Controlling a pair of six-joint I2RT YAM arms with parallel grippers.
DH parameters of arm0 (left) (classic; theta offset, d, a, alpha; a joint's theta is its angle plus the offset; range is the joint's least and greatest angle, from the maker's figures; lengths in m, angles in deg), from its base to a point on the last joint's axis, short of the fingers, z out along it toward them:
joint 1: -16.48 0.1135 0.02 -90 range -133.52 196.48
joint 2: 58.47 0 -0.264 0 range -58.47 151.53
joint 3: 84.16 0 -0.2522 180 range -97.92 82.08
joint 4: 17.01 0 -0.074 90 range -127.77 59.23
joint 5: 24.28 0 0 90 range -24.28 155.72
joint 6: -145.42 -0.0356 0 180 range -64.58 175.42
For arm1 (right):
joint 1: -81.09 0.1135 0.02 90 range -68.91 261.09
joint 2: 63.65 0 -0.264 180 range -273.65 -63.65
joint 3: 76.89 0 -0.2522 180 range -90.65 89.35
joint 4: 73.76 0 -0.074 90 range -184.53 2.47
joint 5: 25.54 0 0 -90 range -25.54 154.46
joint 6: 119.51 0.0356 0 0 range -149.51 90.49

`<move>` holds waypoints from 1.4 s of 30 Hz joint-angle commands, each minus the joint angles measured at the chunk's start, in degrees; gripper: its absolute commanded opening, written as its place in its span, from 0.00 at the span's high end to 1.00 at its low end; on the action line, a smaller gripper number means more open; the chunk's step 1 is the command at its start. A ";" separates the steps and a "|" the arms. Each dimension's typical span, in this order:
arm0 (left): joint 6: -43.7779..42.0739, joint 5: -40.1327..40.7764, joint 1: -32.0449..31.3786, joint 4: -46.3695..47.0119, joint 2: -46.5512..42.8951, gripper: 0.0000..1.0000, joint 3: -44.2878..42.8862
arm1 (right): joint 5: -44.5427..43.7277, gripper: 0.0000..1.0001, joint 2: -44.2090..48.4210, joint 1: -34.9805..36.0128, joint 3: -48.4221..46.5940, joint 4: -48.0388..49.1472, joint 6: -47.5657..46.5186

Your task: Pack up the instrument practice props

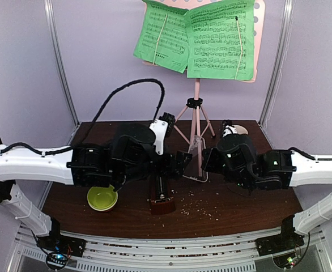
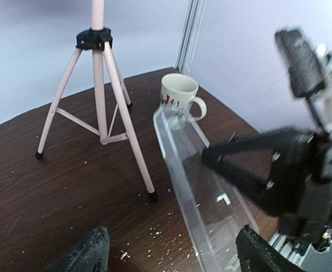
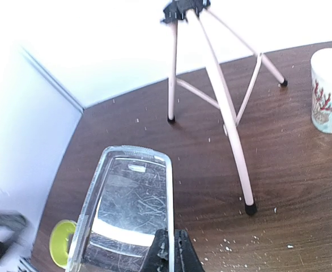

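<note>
Top view: the music stand (image 1: 197,90) stands upright at the back of the table (image 1: 239,209), with the sheet-music pages (image 1: 217,39) open on its desk. The metronome (image 1: 162,203) sits uncovered near the front, with a bowl (image 1: 102,198) to its left.

Left wrist view: the left pincer (image 2: 171,258) is spread wide, and the near end of the clear cover (image 2: 203,187) lies between its fingers.

Right wrist view: the right pincer (image 3: 171,255) is pressed together, pinching the cover's near rim.
</note>
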 commanded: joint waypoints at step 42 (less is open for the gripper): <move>-7.95 4.97 -0.35 -1.03 5.33 0.95 -2.99 | -4.28 1.00 -6.31 -0.24 -9.32 -8.18 5.31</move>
